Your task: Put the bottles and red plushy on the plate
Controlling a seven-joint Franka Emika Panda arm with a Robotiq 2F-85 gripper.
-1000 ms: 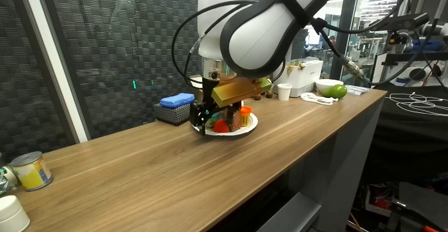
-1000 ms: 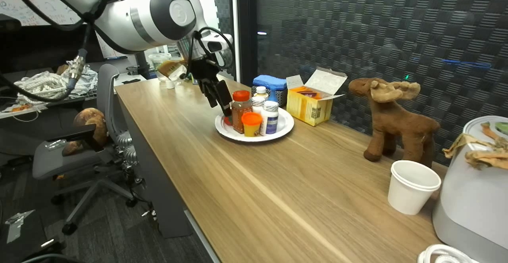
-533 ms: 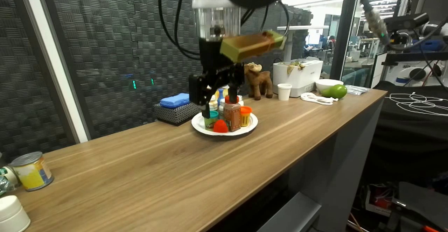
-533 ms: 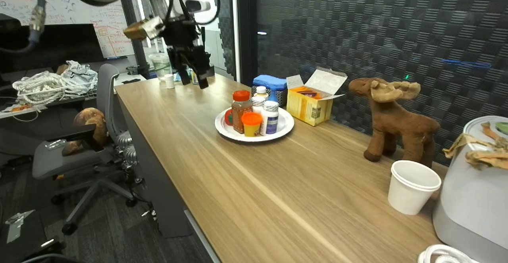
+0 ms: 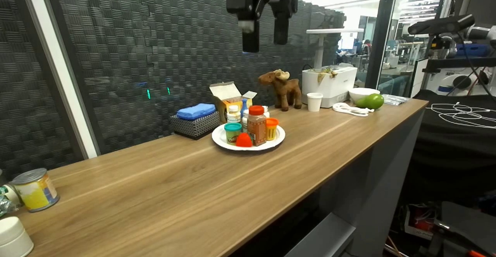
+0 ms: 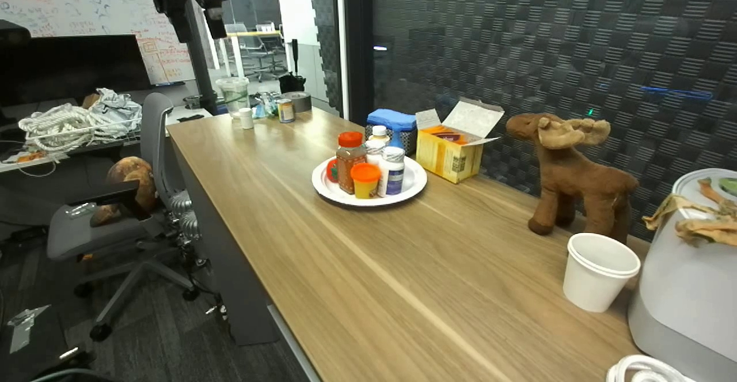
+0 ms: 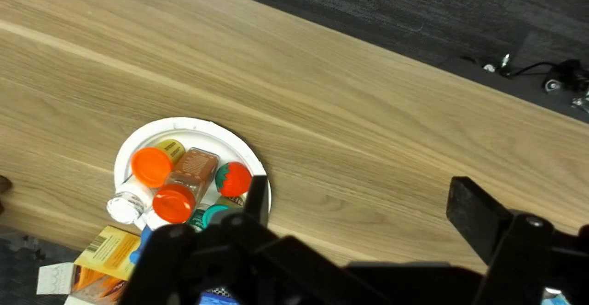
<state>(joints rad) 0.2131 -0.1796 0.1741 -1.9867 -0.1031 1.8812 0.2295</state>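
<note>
A white plate [image 5: 218,137] lies on the wooden table and shows in all views. On it, a round red plushy with a green leafy top [image 7: 233,179] lies at the edge. Beside it stand a red-capped bottle with brown contents [image 5: 257,129], white bottles [image 6: 392,177], an orange-lidded yellow tub [image 6: 365,184] and a teal-lidded tub [image 5: 233,134]. My gripper [image 5: 266,42] is open and empty, high above the table. In the wrist view its fingers [image 7: 358,187] are wide apart over bare wood; the left finger covers part of the plate's edge and the teal-lidded tub.
Behind the plate stand an open yellow box [image 6: 449,154] and a dark box with a blue cloth [image 5: 196,111] on top. A brown moose plush [image 6: 576,174], paper cups [image 6: 599,272] and a white appliance [image 5: 329,86] stand along the wall. A can [image 5: 35,190] stands at the far end.
My gripper has risen from the plate, well up and away from it, with its fingers apart. The red plushy, the bottles and the tubs stay on the plate.
</note>
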